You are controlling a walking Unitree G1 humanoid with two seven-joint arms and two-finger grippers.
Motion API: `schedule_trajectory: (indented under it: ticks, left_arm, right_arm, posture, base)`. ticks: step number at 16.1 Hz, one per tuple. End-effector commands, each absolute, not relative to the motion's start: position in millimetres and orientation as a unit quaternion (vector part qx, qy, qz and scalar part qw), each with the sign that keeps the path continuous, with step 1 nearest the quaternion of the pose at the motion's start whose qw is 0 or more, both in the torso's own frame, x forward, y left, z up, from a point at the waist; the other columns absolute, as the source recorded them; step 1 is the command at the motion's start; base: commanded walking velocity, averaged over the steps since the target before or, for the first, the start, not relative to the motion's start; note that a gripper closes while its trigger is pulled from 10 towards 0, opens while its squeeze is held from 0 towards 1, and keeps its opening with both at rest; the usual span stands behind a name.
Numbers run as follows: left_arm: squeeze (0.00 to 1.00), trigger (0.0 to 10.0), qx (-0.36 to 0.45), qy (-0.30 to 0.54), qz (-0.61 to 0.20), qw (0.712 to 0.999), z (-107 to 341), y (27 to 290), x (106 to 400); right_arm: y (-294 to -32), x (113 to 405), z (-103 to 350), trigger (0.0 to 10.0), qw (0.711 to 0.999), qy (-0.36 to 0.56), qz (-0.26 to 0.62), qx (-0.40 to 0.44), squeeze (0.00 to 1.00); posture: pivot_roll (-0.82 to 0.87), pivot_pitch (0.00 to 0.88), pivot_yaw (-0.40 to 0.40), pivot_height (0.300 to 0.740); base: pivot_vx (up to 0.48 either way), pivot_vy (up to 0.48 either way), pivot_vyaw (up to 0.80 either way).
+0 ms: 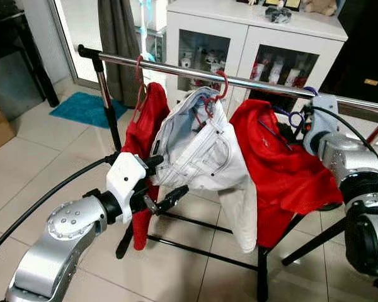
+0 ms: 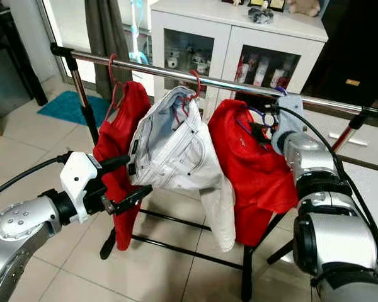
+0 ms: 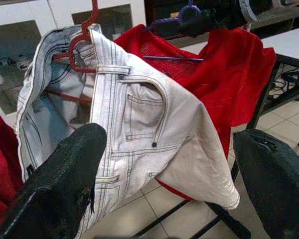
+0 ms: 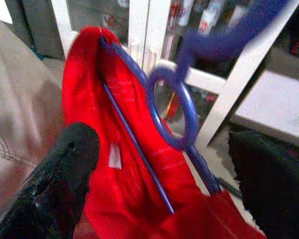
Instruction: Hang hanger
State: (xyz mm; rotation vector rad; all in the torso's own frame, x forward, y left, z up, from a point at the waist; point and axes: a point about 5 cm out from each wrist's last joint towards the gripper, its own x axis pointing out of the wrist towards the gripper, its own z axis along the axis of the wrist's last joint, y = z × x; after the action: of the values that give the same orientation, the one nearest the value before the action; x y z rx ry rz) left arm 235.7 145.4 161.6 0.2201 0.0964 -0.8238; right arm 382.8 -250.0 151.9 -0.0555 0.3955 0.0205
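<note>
A silver clothes rail point(image 1: 252, 82) carries three garments. A red shirt point(image 1: 283, 170) hangs on a blue hanger point(image 4: 182, 107) at the right, and the hanger's hook point(image 1: 310, 92) sits at the rail. My right gripper point(image 1: 288, 126) is open just below that hook, with one black finger on each side of the hanger's neck and not touching it. White jeans point(image 1: 198, 148) on a red hanger point(image 1: 222, 85) hang in the middle. My left gripper point(image 1: 167, 182) is open in front of the jeans' lower edge, holding nothing.
Another red garment point(image 1: 148, 135) on a red hanger hangs at the rail's left end. The rack's black legs point(image 1: 195, 248) cross the tiled floor. A white glass-door cabinet point(image 1: 252, 44) stands behind, a grey curtain point(image 1: 120, 38) and a blue mat point(image 1: 85, 107) at the back left.
</note>
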Motion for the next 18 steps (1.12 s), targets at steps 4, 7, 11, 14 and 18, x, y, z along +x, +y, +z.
schedule_trajectory:
  ticks: [4, 7, 11, 14, 18]
  left_arm:
    - [0.0, 10.0, 0.116, 0.038, -0.406, 0.906, 163, 143, 234]
    - [0.0, 10.0, 0.117, 0.036, -0.409, 0.904, 163, 141, 236]
    - [0.0, 10.0, 0.119, 0.041, -0.409, 0.904, 162, 143, 233]
    - [0.0, 10.0, 0.121, 0.042, -0.408, 0.904, 163, 145, 233]
    - [0.0, 10.0, 0.121, 0.043, -0.41, 0.903, 163, 144, 231]
  right_arm:
    - [-258, 388, 167, 0.0, 0.985, 0.172, -0.002, -0.014, 0.0]
    - [-257, 391, 172, 0.0, 0.987, 0.158, 0.006, -0.015, 0.0]
    - [-244, 392, 164, 4.4, 0.987, 0.162, 0.015, -0.01, 0.0]
    - [-234, 394, 160, 3.7, 0.986, 0.163, 0.029, 0.0, 0.0]
    - [-231, 396, 164, 0.0, 0.988, 0.152, 0.038, 0.017, 0.0]
  posture:
    - [-0.04, 0.0, -0.084, 0.74]
    - [-0.04, 0.0, -0.08, 0.74]
    - [-0.03, 0.0, -0.083, 0.74]
    - [-0.02, 0.0, -0.088, 0.74]
    - [-0.02, 0.0, -0.086, 0.74]
  base:
    - [0.0, 0.0, 0.0]
    - [0.0, 0.0, 0.0]
    - [0.0, 0.0, 0.0]
    - [0.0, 0.0, 0.0]
    - [0.0, 0.0, 0.0]
